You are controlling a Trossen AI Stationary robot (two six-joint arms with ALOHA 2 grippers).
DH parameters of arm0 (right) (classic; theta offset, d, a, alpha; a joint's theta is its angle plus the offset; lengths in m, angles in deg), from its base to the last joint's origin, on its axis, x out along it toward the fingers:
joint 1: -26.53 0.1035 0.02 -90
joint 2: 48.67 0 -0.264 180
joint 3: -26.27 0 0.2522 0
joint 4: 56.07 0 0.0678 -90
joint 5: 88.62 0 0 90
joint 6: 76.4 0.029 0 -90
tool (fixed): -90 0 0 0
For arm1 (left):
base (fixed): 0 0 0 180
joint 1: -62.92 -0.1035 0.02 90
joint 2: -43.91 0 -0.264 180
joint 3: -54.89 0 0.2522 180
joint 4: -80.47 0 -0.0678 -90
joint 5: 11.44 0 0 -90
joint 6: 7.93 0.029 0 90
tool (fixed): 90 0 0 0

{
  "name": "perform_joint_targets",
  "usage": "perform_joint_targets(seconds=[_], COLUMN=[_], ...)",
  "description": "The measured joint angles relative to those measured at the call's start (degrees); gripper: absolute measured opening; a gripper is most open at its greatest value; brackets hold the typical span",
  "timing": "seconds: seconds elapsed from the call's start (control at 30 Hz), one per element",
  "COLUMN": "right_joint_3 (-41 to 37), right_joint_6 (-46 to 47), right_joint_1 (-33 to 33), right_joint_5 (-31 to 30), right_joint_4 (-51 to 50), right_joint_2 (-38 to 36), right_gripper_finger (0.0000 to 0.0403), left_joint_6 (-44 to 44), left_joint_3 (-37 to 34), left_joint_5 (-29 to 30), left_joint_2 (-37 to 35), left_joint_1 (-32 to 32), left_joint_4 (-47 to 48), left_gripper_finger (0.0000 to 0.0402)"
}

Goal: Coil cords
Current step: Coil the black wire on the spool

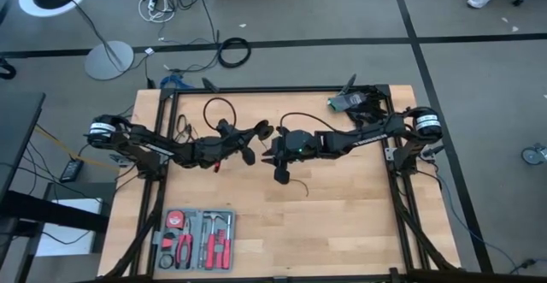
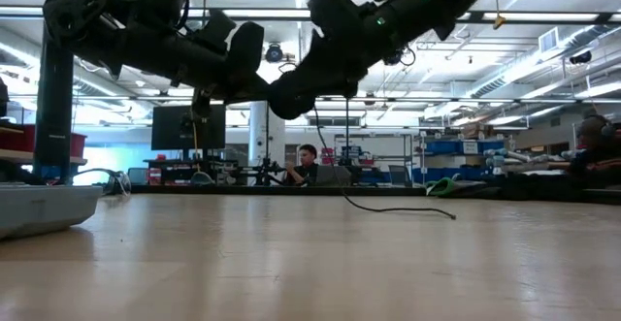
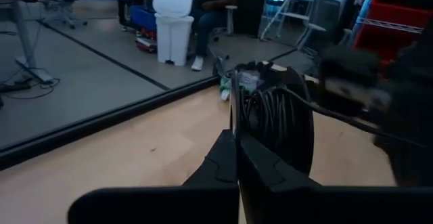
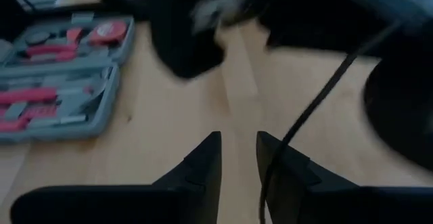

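Both arms reach inward over the surface (image 1: pixel 342 223) and meet near its middle, held well above it. The left arm comes from the left edge of the surface, stretched almost flat, and its left claw (image 1: pixel 254 139) sits just left of the surface's centre. In the left wrist view its two fingers (image 3: pixel 233 160) are pressed together with no gap. The right arm comes from the right edge of the surface, also nearly flat, with the wrist bent down. The right claw (image 1: pixel 280 168) points toward the left edge of the surface, just beside the left claw. Its fingers (image 4: pixel 206 160) stand apart with a clear gap between them.
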Motion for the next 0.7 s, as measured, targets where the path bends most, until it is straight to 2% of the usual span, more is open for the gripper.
perform_joint_targets(seconds=[0.2,0.43,0.57,0.7], right_joint_3=[-6.2,-18.6,-24.1,-25.3], right_joint_6=[4.0,8.4,9.1,8.6], right_joint_1=[1.2,2.2,2.4,2.2], right_joint_5=[-5.2,-6.6,-11.2,-12.7], right_joint_4=[2.1,20.4,29.8,34.2], right_joint_2=[0.0,0.0,0.0,0.0], right_gripper_finger=[0.0090,0.0091,0.0091,0.0097], left_joint_6=[0.0,-0.5,-0.8,-1.7], left_joint_3=[-0.7,-7.9,-10.2,-10.2], left_joint_5=[2.0,2.2,2.1,1.5], left_joint_2=[0.0,0.0,0.0,0.0], left_joint_1=[0.0,0.0,0.0,0.1], left_joint_4=[-1.4,-15.2,-17.2,-16.9], left_gripper_finger=[0.0000,0.0000,0.0000,0.0000])
